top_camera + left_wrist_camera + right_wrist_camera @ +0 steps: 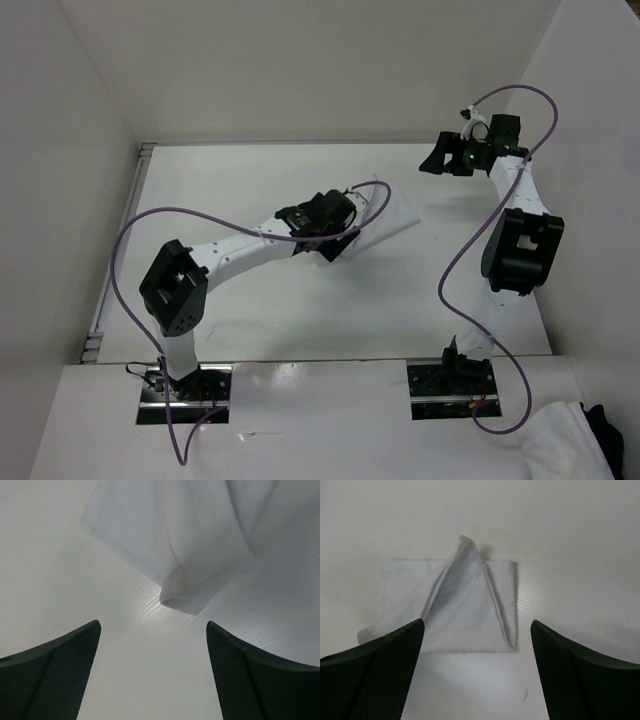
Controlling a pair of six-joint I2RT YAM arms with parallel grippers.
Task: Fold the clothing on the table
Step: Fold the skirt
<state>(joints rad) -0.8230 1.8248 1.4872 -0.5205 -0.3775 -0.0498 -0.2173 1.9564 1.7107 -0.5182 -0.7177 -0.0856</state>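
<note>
The clothing (390, 213) is a thin white fabric lying near the middle of the table (230, 180), partly under my left gripper head. In the left wrist view the clothing (175, 535) lies just ahead of my left gripper (153, 625), which is open with only bare table between its fingers. That left gripper (348, 225) hovers at the cloth's left edge. My right gripper (448, 165) is off to the back right, apart from the cloth and open. Its camera shows the clothing (465, 605) as a folded rectangle with one ridge standing up, beyond the right gripper (477, 622).
White wall panels close in the table on the left, back and right. A metal strip (120, 250) runs along the left edge. A wrinkly white fabric mound (565, 440) and a dark item (605, 430) sit off the table at the near right.
</note>
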